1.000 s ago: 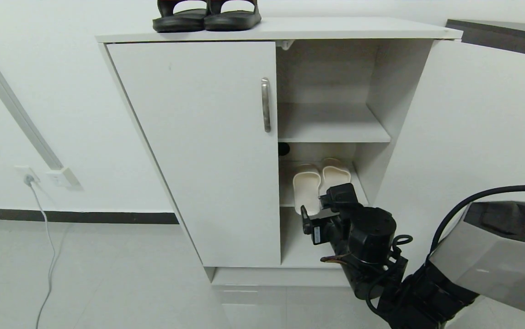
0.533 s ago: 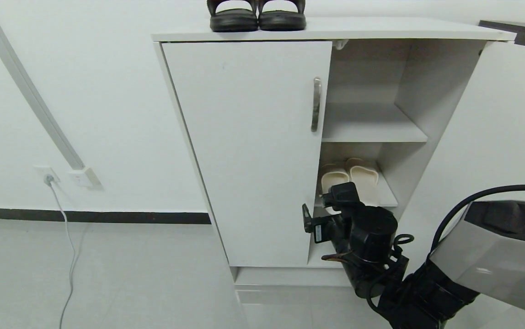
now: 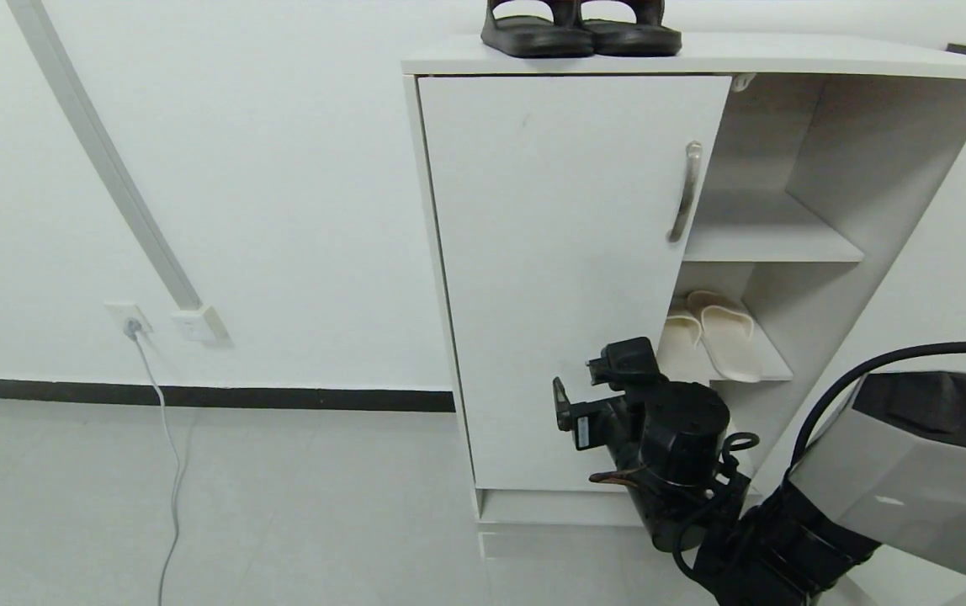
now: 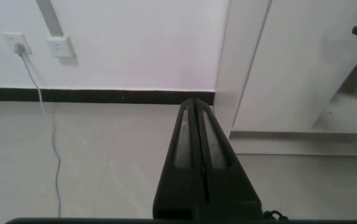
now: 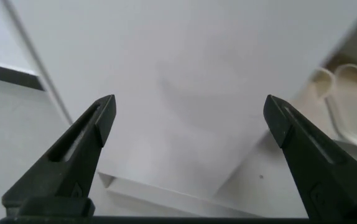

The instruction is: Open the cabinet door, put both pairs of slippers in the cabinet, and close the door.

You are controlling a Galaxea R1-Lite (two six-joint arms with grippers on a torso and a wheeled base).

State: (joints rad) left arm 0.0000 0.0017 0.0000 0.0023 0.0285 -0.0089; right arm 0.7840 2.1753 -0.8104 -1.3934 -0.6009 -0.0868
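White cabinet door (image 3: 567, 278) half hides cream slippers (image 3: 727, 337); right hand (image 5: 190, 106) gapes, left hand (image 4: 195, 109) is pressed together.

A white two-door wooden cabinet (image 3: 575, 278) stands on the pale grey tiled floor (image 3: 281, 505). On the cabinet's flat top board (image 3: 786, 55), over its left half, a pair of black rubber slippers (image 3: 581, 34) sits side by side. Inside the cabinet's open right half, a pair of cream foam slippers (image 3: 714, 337) lies on the middle shelf (image 3: 773, 369). Left of the cabinet, a thin white cable (image 3: 172, 471) trails across the floor.
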